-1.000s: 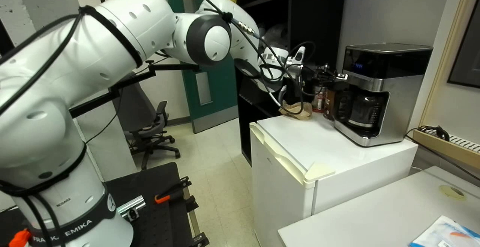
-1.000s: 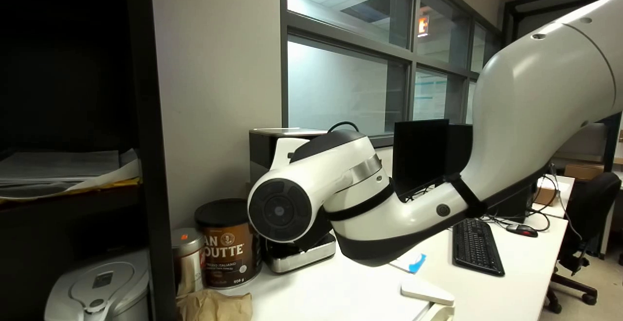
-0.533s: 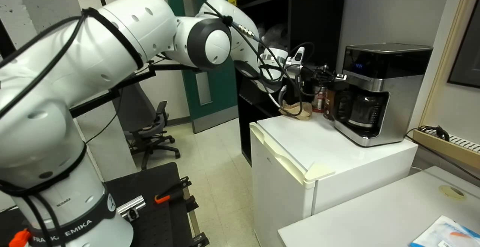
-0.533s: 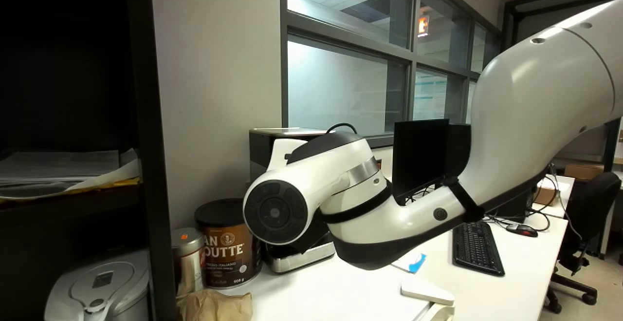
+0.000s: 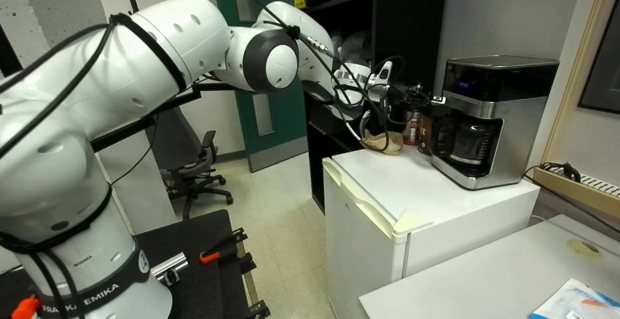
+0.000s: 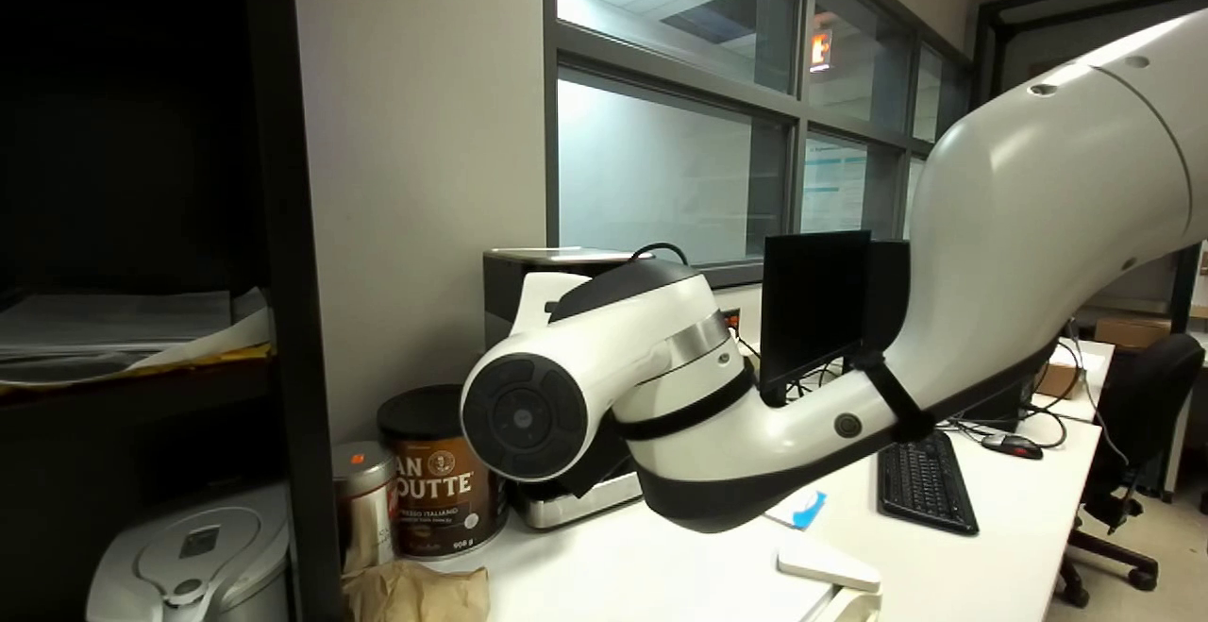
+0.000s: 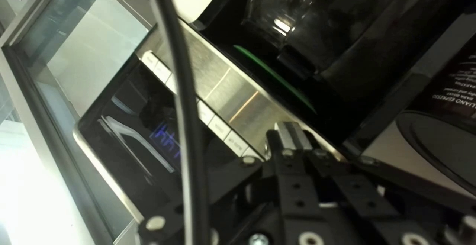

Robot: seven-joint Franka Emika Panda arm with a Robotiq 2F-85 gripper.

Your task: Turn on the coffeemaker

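The coffeemaker (image 5: pixel 525 137) stands upright on a white fridge, silver with a black top and a lit blue display (image 5: pixel 462 85). Its dark carafe (image 5: pixel 470 140) sits in the recess. In the wrist view, its steel front (image 7: pixel 219 77) has a row of pale buttons (image 7: pixel 218 126) beside the blue digits. My gripper (image 5: pixel 439 99) is at the front of the machine's upper section. In the wrist view, the gripper (image 7: pixel 293 135) is shut with its fingertips together and nothing between them, over the steel strip near the row's end. Contact cannot be told. My arm hides much of the coffeemaker (image 6: pixel 505 292) in an exterior view.
A brown coffee can (image 6: pixel 439 490), a tin (image 6: pixel 366 509) and a paper bag (image 6: pixel 415 594) stand beside the coffeemaker. A black shelf (image 5: pixel 409 19) is behind. A cable (image 7: pixel 189 126) crosses the wrist view. The fridge top (image 5: pixel 411 188) extends in front of the machine.
The arm has sunk slightly in both exterior views. The wrist and gripper have shifted slightly left there. The coffeemaker has not moved and its display stays lit.
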